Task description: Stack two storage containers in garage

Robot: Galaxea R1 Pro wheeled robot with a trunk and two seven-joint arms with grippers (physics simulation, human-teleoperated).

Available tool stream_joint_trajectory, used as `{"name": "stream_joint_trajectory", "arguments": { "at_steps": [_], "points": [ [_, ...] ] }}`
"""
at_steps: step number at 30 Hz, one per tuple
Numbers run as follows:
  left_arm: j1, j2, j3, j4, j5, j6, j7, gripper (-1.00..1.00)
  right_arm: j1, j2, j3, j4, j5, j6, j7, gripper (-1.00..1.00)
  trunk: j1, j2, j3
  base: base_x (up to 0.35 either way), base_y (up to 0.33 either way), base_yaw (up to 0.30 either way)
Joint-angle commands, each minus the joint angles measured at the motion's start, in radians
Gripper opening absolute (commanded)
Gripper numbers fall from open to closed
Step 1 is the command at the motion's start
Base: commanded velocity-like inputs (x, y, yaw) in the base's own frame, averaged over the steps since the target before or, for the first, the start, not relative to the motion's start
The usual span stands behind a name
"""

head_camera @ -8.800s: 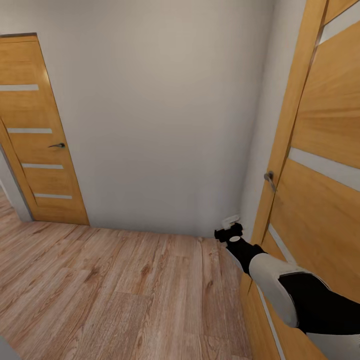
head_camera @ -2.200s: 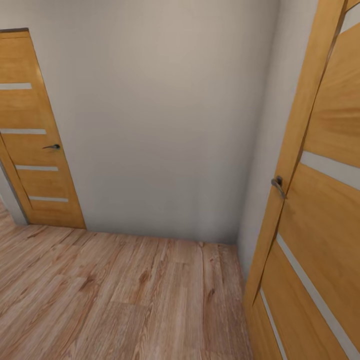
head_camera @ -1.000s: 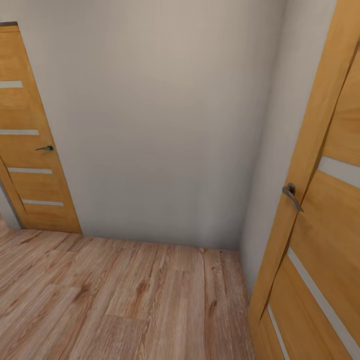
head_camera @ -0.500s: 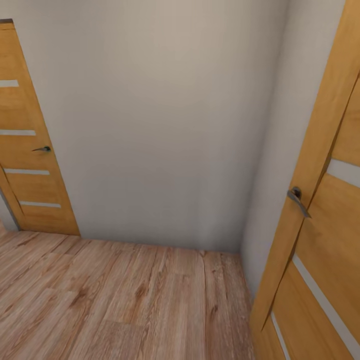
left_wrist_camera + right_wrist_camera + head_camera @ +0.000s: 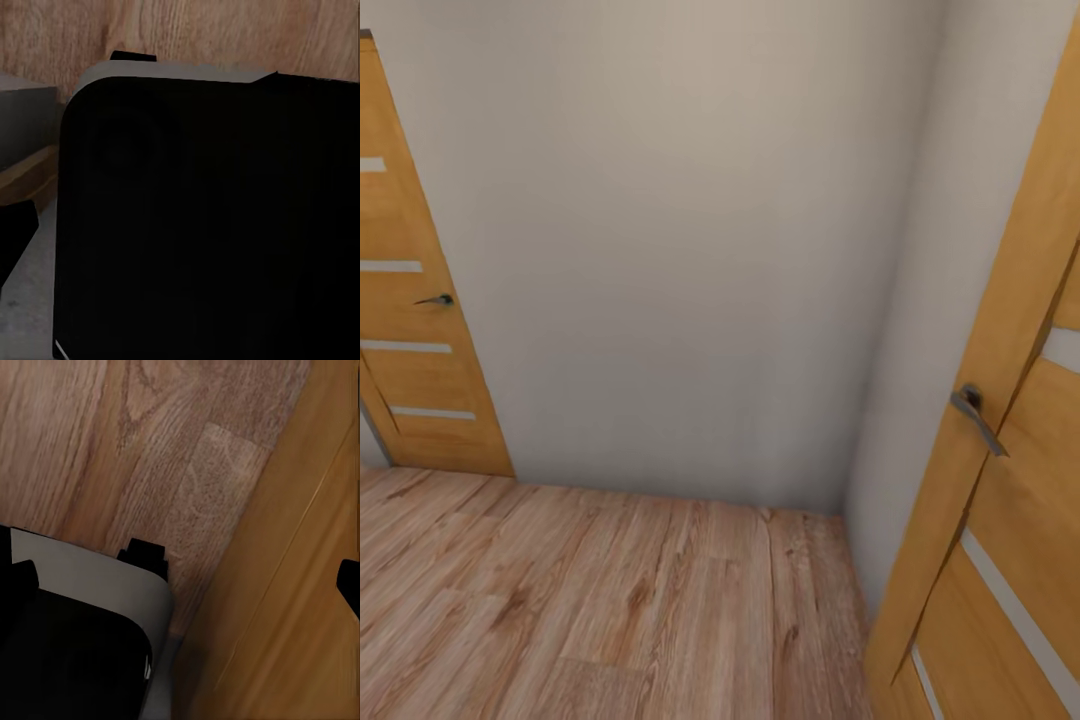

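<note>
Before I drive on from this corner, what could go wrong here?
The wooden door on the right stands very close, its lever handle sticking out; turning right may clip it. The right wrist view shows the robot's base nearly against that door. A blank wall lies straight ahead. The other door looks shut.

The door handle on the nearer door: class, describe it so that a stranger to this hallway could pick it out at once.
Start at the blank white wall facing the camera. On its right a wooden door stands close by. Its grey metal lever, the door handle, sits by the door's edge, looking far larger than the handle on the left door.
</note>
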Motion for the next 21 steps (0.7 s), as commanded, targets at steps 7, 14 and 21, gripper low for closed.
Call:
{"name": "stream_joint_trajectory", "arguments": {
  "at_steps": [7, 14, 21],
  "points": [
    [0.0, 0.0, 0.003, 0.0, 0.008, -0.002, 0.0, 1.0, -0.001, 0.0, 0.008, 0.003, 0.0, -0.006, 0.002, 1.0, 0.0, 0.0, -0.001, 0.237, 0.0, 0.0],
    [0.0, 0.0, 0.003, 0.0, 0.008, -0.002, 0.0, 1.0, -0.001, 0.0, 0.008, 0.003, 0.0, -0.006, 0.002, 1.0, 0.0, 0.0, -0.001, 0.248, 0.0, 0.0],
    [0.0, 0.0, 0.003, 0.0, 0.008, -0.002, 0.0, 1.0, -0.001, 0.004, 0.008, 0.003, 0.0, -0.004, 0.001, 1.0, 0.0, 0.0, -0.001, 0.248, 0.0, 0.0]
  ]
}}
